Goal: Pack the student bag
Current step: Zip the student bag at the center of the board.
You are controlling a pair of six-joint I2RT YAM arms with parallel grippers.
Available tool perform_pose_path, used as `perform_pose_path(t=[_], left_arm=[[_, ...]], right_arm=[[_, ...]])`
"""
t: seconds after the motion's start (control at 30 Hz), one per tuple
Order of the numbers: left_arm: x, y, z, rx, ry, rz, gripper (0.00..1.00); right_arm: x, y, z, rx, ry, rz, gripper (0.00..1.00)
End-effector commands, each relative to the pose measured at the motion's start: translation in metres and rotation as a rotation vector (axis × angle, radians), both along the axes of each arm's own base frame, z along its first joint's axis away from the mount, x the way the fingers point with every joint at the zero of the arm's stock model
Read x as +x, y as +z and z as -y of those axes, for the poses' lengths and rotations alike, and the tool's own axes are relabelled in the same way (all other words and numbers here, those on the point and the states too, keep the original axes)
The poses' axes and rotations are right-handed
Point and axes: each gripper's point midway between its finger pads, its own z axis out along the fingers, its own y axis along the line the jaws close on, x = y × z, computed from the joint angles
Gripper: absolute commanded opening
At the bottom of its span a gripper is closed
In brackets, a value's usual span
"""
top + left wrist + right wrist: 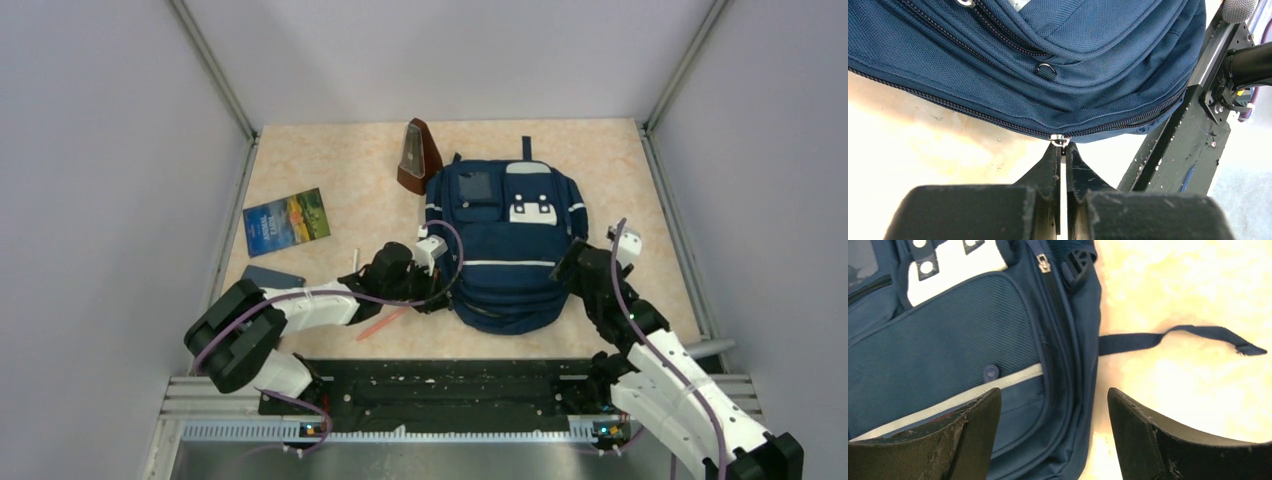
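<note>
**Left gripper (1062,149) pinched on a zip pull; right gripper (1053,394) spread open at the bag's side.**

The left gripper's two black fingers (1047,172) are pressed together on the small metal zipper pull (1059,140). The pull sits on the lowest zip line of the student bag (505,240), a large navy blue fabric backpack with pale grey patches. The bag lies flat on the beige marbled table (340,170) directly ahead of those fingertips. The right gripper holds nothing. Its jaws stand wide apart, one finger over the bag's front pocket and the other over bare table, with a loose navy strap (1178,336) beyond. A thin red pen (383,324) lies just beside the left wrist. A paperback book with a landscape cover (287,221) lies well to its left. A brown pyramid-shaped metronome (418,157) stands at the bag's far corner.
</note>
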Motion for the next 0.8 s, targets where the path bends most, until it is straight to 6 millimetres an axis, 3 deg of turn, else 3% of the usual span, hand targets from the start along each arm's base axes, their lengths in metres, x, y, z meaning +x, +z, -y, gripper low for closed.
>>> perform_pose_path(t=[0.0,0.2,0.37,0.53,0.77], left_arm=[[0.0,0.015,0.006,-0.057,-0.013,0.029,0.0],[-0.001,0.015,0.006,-0.059,-0.022,0.032,0.0],[-0.003,0.017,0.007,-0.07,-0.032,0.035,0.0],[-0.007,0.017,0.007,-0.07,-0.052,0.031,0.0],[-0.011,0.017,0.004,-0.071,-0.053,0.023,0.0]], right_arm=[[-0.011,-0.016,0.012,0.051,-0.098,0.001,0.76],[-0.012,-0.034,-0.018,0.194,0.003,-0.001,0.67],[-0.016,-0.052,-0.032,0.236,0.057,-0.045,0.57],[-0.016,-0.058,-0.054,0.305,0.149,-0.057,0.26],[-0.018,-0.066,-0.066,0.372,0.187,-0.057,0.01]])
